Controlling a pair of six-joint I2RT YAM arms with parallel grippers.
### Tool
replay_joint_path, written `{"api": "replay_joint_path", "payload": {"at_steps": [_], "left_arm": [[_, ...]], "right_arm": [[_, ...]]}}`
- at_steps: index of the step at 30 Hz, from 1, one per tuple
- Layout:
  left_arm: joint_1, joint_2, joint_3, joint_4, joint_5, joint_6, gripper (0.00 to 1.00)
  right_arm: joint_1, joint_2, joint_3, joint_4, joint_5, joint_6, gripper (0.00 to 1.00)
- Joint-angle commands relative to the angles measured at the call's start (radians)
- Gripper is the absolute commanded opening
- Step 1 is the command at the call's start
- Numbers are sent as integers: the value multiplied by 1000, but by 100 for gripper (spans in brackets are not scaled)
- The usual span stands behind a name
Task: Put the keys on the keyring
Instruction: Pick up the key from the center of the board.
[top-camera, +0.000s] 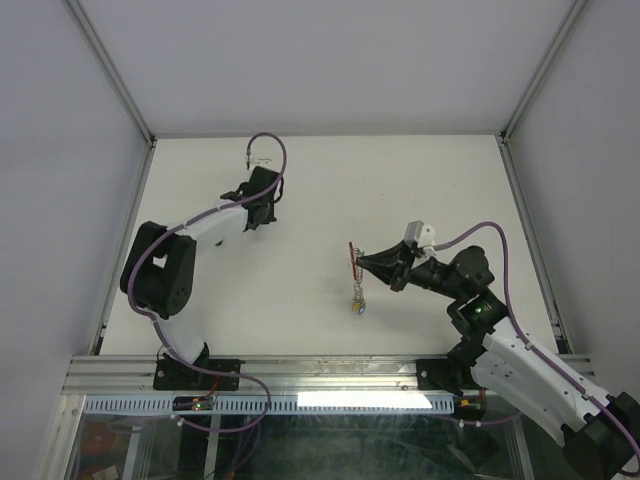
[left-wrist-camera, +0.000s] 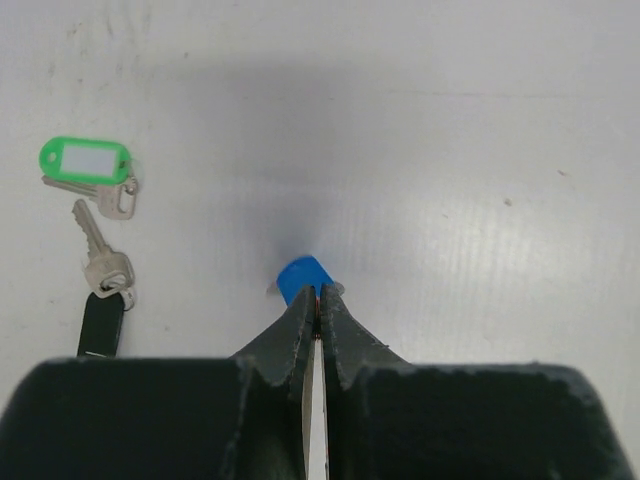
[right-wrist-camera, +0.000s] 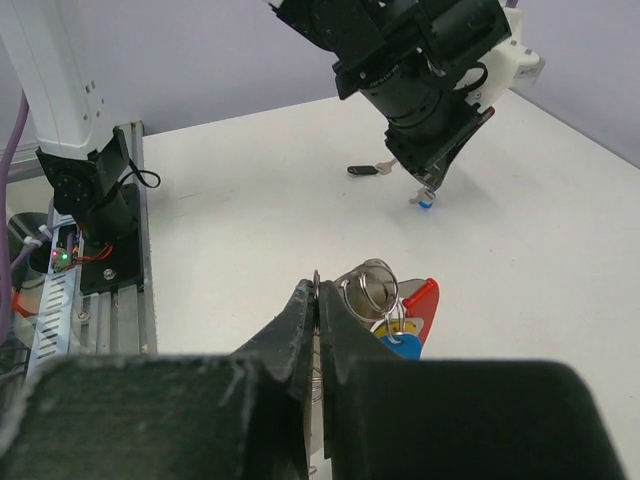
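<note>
The left wrist view shows the left gripper (left-wrist-camera: 318, 302) pinched shut on a tiny blue-capped metal key (left-wrist-camera: 303, 274), near a green-framed tag with silvery keys (left-wrist-camera: 86, 162). The right wrist view shows the right gripper (right-wrist-camera: 320, 300) clamped on the red-arc, silvery-ringed keyring (right-wrist-camera: 385, 300) over the white table (top-camera: 320, 190). Pale grey walls (top-camera: 60, 150) enclose it.

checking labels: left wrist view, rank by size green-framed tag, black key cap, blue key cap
1. green-framed white tag
2-3. black plastic key cap and blue plastic key cap look alike, both partly hidden
</note>
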Motion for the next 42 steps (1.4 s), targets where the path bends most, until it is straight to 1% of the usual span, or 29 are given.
{"api": "replay_joint_path", "payload": {"at_steps": [1,5,8,11,15,19,22,24,31,36,39,42], "left_arm": [[-90,-116,-38,72,95,97,0],[-202,-208,-114,121,132,142,0],[-239,-293,-171,159,206,149,0],[-244,-386,-223,189,305,146,0],[-245,-502,-273,210,400,159,0],[-245,-602,-308,227,473,182,0],[-244,-664,-329,249,519,196,0],[-245,-695,-331,262,557,205,0],[-245,-779,-326,282,650,240,0],[-244,-829,-332,320,740,266,0],[-245,-850,-332,353,823,276,0],[-245,-866,-327,370,868,281,0]], "right_arm": [[-6,-43,55,4,22,-33,0],[-5,-63,67,-47,40,-54,0],[-6,-67,76,-94,35,-66,0],[-5,-70,88,-158,36,-67,0],[-5,-57,126,-261,97,-35,0],[-6,-28,156,-312,81,46,0],[-6,-26,155,-300,45,110,0],[-5,-29,149,-293,30,123,0],[-5,-15,156,-258,42,191,0],[-4,-15,164,-180,44,231,0],[-6,-12,162,-97,0,255,0],[-6,-12,159,-30,-37,259,0]]}}
